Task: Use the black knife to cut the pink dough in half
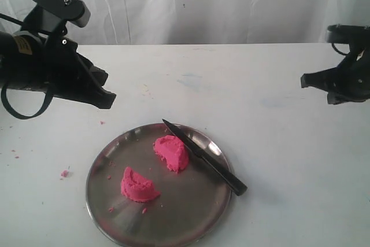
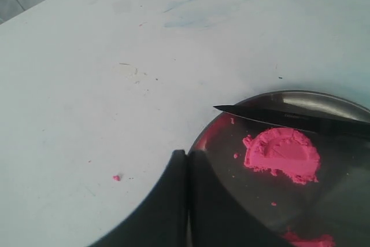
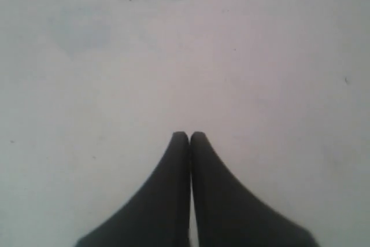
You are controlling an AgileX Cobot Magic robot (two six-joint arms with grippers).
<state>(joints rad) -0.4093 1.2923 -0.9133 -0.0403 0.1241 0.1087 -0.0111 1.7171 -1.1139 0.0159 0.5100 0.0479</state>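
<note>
Black knife point(image 1: 203, 155) – diagonal across plate point(image 1: 173, 224), tip far-left, handle near-right.

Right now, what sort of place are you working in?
Likely a robot test bench, not a kitchen: a white table backed by a white curtain, a left arm and right arm over it, and pink dough with a black knife on a steel plate.
</note>
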